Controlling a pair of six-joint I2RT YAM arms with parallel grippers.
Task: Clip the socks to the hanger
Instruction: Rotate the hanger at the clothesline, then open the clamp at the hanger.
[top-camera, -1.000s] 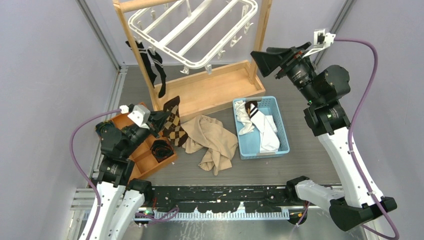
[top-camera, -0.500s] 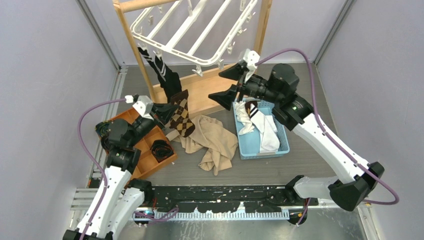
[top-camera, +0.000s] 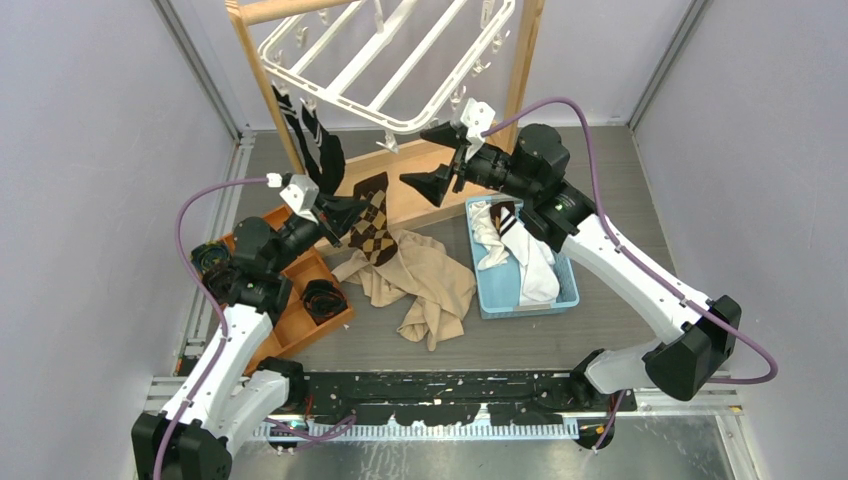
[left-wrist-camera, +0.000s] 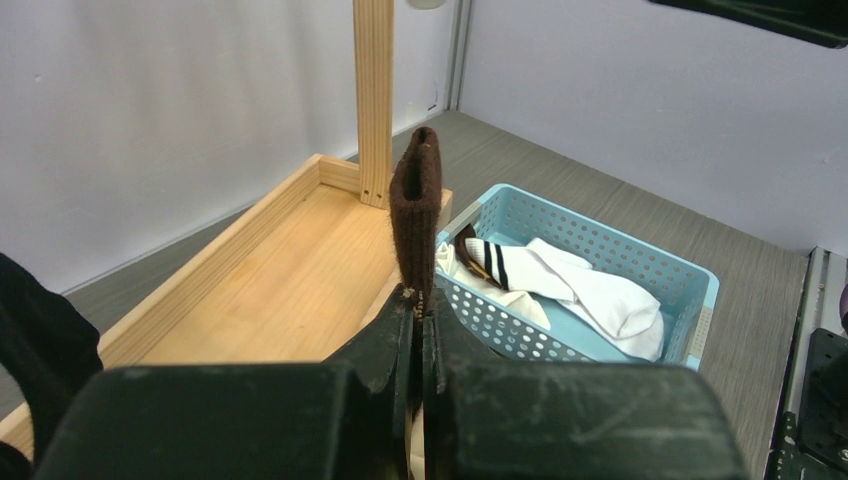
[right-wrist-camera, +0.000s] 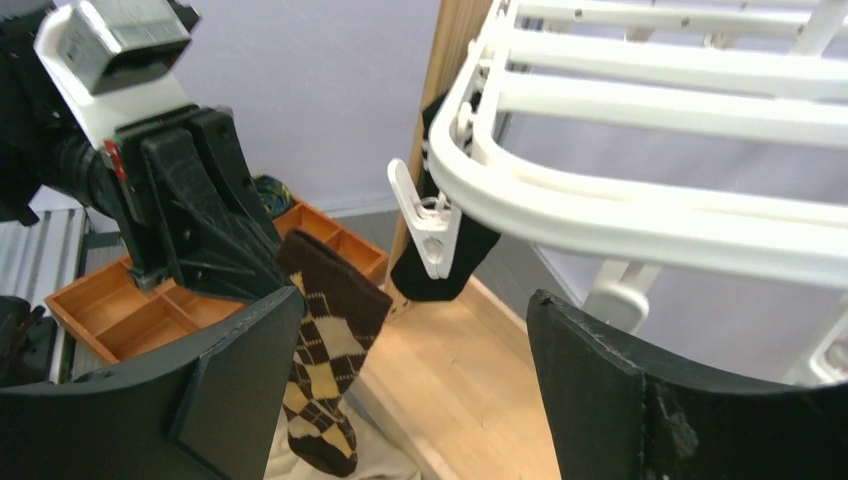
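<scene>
My left gripper (top-camera: 345, 210) is shut on the cuff of a brown argyle sock (top-camera: 375, 216), which it holds up in the air below the near rim of the white hanger (top-camera: 390, 60). The cuff (left-wrist-camera: 415, 205) sticks up from my pinched left gripper (left-wrist-camera: 418, 300). The rest of the sock (right-wrist-camera: 325, 350) hangs down. My right gripper (top-camera: 440, 160) stands open just right of it, near a white clip (right-wrist-camera: 425, 220) on the hanger's rim (right-wrist-camera: 640, 150). Nothing lies between its fingers (right-wrist-camera: 240, 390). A black striped sock (top-camera: 318, 150) hangs clipped at the hanger's left corner.
The hanger hangs in a light wooden stand (top-camera: 440, 190). A blue basket (top-camera: 572, 275) right of it holds white socks (top-camera: 535, 265) with black bands. A beige cloth (top-camera: 430, 285) lies on the table's middle. An orange tray (top-camera: 285, 325) sits under my left arm.
My right arm swung in from the back right to the hanger's near rim, its jaws a little narrower. My left gripper moved the argyle sock toward the hanger.
</scene>
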